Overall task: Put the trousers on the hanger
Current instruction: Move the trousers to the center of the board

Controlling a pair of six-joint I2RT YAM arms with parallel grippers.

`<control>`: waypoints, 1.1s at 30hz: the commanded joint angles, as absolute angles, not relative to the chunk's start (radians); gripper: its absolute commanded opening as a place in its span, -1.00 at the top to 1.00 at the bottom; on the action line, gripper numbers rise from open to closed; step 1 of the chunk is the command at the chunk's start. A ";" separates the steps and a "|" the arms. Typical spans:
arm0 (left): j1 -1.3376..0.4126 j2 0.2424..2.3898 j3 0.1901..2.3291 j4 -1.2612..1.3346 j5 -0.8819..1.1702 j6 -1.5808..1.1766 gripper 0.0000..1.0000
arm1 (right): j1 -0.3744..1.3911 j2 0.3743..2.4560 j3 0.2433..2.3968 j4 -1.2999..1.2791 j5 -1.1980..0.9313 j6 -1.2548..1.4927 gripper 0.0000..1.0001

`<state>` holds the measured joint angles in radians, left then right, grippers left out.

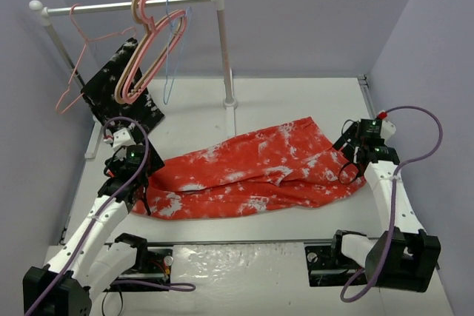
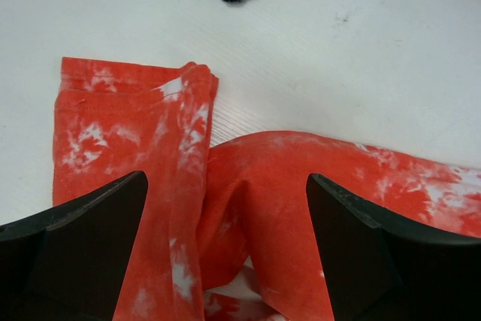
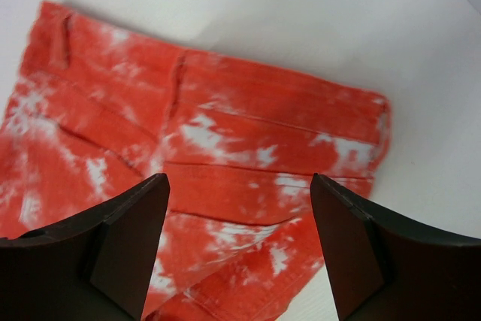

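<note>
The left end effector and right end effector hang open over the trousers, which lie flat on the bench, likely for regrasping.

A white table is seen, and grey walls are set around it. At the back of the table a clothes rack is set up. Its silver bar is held up by white posts. A thin pink wire hanger is hung near the left end of the bar. Two thicker hangers, one pink and one beige, are hung side by side near the middle of the bar. A black cloth with white specks is seen behind them at the back left. Its bottom edge is laid on the table. In the left wrist view only a dark corner of it is shown.
</note>
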<state>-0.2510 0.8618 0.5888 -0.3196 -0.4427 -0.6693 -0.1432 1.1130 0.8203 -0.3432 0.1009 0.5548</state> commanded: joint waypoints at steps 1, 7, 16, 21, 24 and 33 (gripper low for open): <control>-0.247 0.833 0.658 -0.367 -0.366 -0.693 -0.69 | -0.008 1.171 0.936 -0.247 0.059 0.453 -0.42; -0.245 0.824 0.654 -0.383 -0.301 -0.697 -0.69 | 0.166 1.465 1.131 -0.213 0.086 0.353 -0.42; -0.241 0.789 0.678 -0.455 -0.293 -0.710 -0.69 | 0.238 1.878 1.428 -0.179 0.124 0.308 -0.79; -0.240 0.761 0.678 -0.489 -0.281 -0.709 -0.69 | 0.244 2.016 1.534 -0.157 0.149 0.339 -0.79; -0.239 0.750 0.681 -0.506 -0.278 -0.710 -0.69 | 0.253 2.069 1.581 -0.152 0.178 0.373 -0.77; -0.239 0.733 0.688 -0.539 -0.283 -0.710 -0.69 | 0.252 2.169 1.609 -0.151 0.245 0.440 -0.17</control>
<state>-0.2474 0.7388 0.6132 -0.5399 -0.2805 -0.6952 0.2516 2.1740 1.5725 -0.1597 0.1909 0.3951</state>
